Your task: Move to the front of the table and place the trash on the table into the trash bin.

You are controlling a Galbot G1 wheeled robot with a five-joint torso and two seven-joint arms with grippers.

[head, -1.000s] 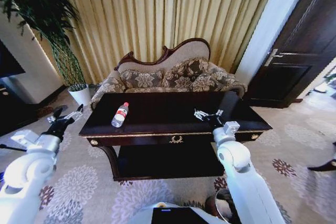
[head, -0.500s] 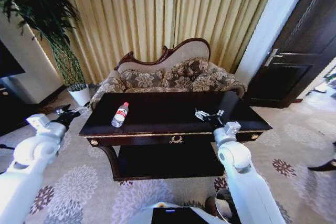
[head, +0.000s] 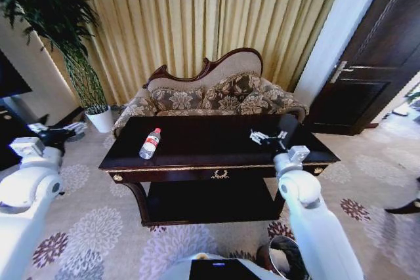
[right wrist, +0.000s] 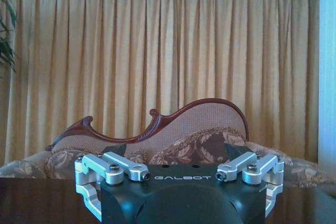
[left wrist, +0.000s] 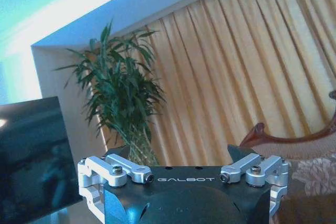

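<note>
The dark glossy table (head: 203,139) stands right in front of me, with the sofa behind it. A clear bottle with a red cap (head: 150,143), the trash I can make out, lies on the table's left part. My right gripper (head: 264,138) hovers open well above the table's right part, far from the bottle. Off the table's left end, my left gripper (head: 68,129) is held open, pointing toward the plant pot. In both wrist views the finger linkages are spread wide with nothing between them. The trash bin's shiny rim (head: 279,254) peeks out on the floor at my right arm's base.
A patterned sofa (head: 210,96) sits behind the table before gold curtains. A white plant pot (head: 100,119) with a tall plant stands at the back left. A dark door (head: 367,77) is at the right. Carpeted floor lies open on both sides of the table.
My left arm has swung outward to the left, away from the table's corner. The right gripper has shifted slightly right over the tabletop. The bottle has not moved.
</note>
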